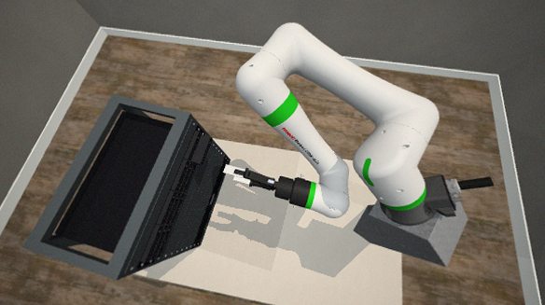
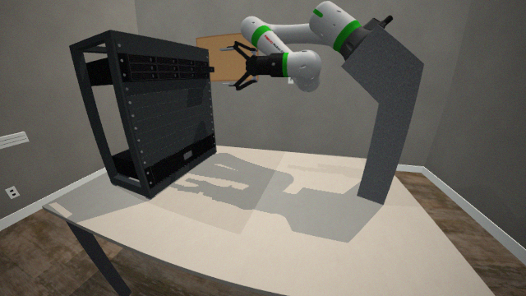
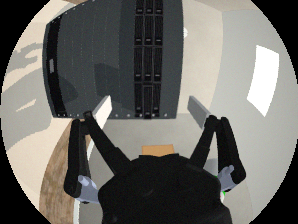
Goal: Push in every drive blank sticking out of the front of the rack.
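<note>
Black claw [image 2: 228, 67] spread wide and empty, level with the top row of bays on the rack [image 2: 156, 43] and just off its front. Drive blank [image 2: 210, 69] seemingly jutting at the end of that row nearest the claw, though small and dim from every view. Square up to the blank's face, press slowly and straight along the slot with no sideways or downward lean, keep the force gentle given a loose rack and a push point high enough to tip or slide it, then stop at the latch and back straight off.
</note>
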`<state>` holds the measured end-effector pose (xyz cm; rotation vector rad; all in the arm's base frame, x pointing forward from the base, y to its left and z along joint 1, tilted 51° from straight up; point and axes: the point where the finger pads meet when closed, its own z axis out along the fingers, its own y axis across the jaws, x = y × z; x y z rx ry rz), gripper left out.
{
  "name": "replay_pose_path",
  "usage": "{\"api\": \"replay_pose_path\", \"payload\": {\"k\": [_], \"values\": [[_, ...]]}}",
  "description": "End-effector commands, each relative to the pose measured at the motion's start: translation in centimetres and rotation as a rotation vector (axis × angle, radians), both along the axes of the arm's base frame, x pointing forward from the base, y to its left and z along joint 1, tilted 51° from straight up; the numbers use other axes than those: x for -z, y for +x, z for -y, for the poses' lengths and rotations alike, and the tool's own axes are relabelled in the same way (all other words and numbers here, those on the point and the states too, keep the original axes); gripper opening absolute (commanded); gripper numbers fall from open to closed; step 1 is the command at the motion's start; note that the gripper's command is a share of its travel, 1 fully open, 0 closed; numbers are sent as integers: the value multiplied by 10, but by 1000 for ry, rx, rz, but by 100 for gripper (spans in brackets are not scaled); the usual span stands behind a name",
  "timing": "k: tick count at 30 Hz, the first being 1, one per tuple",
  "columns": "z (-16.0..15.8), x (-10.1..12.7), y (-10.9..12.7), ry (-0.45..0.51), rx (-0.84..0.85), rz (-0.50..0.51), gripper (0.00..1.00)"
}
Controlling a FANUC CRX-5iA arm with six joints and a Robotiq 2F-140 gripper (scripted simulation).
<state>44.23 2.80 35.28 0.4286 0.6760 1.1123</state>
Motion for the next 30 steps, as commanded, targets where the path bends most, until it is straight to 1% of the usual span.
{"api": "replay_pose_path", "payload": {"k": [1, 19, 24, 30], "values": [[0, 0, 0, 0, 0, 0, 100], [2, -2, 0, 0, 0, 0, 100], [12, -13, 5, 0, 0, 0, 100], [34, -36, 14, 0, 0, 0, 100]]}}
